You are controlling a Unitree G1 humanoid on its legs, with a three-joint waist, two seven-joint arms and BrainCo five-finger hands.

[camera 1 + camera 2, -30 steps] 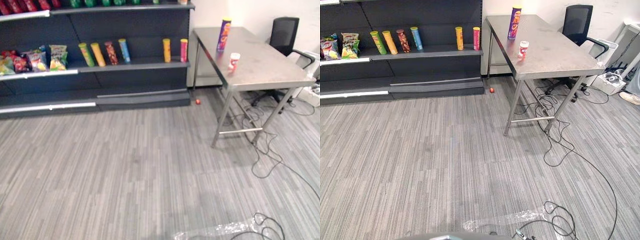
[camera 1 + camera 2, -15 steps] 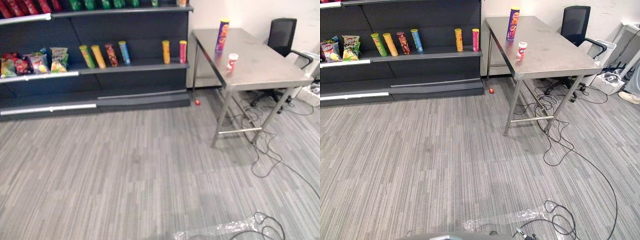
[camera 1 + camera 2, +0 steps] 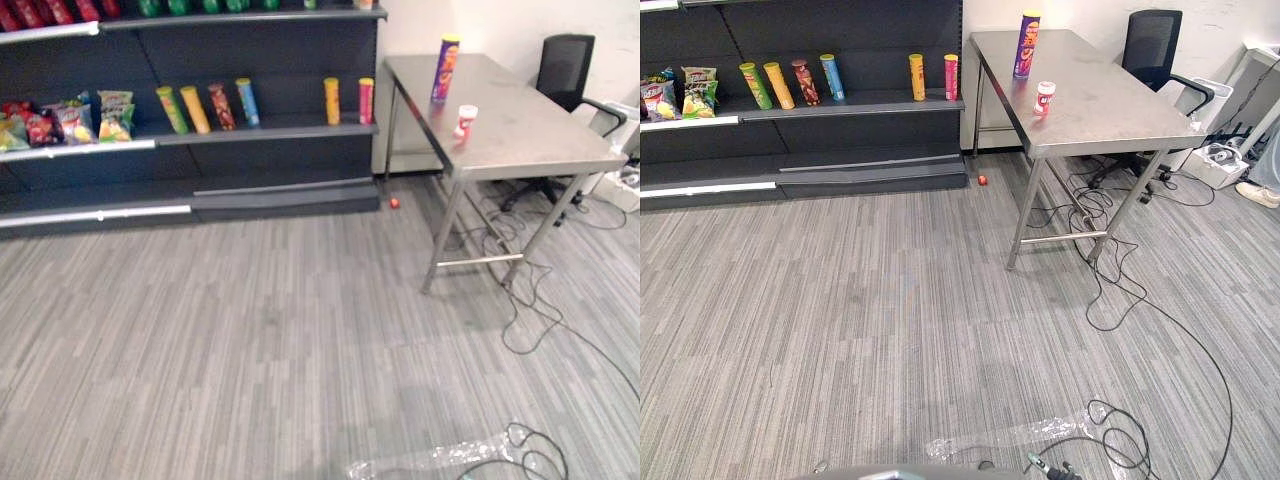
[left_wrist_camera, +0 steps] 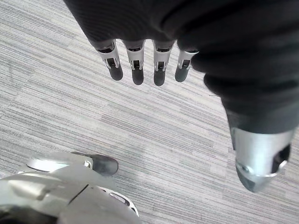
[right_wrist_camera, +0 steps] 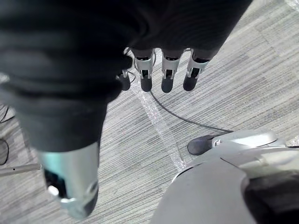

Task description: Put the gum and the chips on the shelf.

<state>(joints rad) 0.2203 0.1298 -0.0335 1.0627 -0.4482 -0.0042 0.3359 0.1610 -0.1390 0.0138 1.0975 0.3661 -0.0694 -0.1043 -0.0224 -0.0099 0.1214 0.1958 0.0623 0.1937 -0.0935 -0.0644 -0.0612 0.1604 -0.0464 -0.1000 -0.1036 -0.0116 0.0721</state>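
Note:
A tall purple chips can (image 3: 445,69) stands upright at the far end of the steel table (image 3: 520,135). A small white and red gum tub (image 3: 466,121) sits nearer along the table's left side. The dark shelf unit (image 3: 270,130) lines the wall to the left of the table. My left hand (image 4: 140,60) hangs over the carpet with straight fingers and holds nothing. My right hand (image 5: 163,70) also hangs over the carpet, fingers straight and empty.
Several chip cans (image 3: 205,106) and snack bags (image 3: 70,120) stand on the shelf's middle board. A black office chair (image 3: 565,70) is behind the table. A small red ball (image 3: 394,203) lies by the shelf's foot. A strip of clear tape (image 3: 430,460) lies on the floor.
The whole picture has shifted slightly, so the camera has moved a little. Nothing on the table or the shelf has moved.

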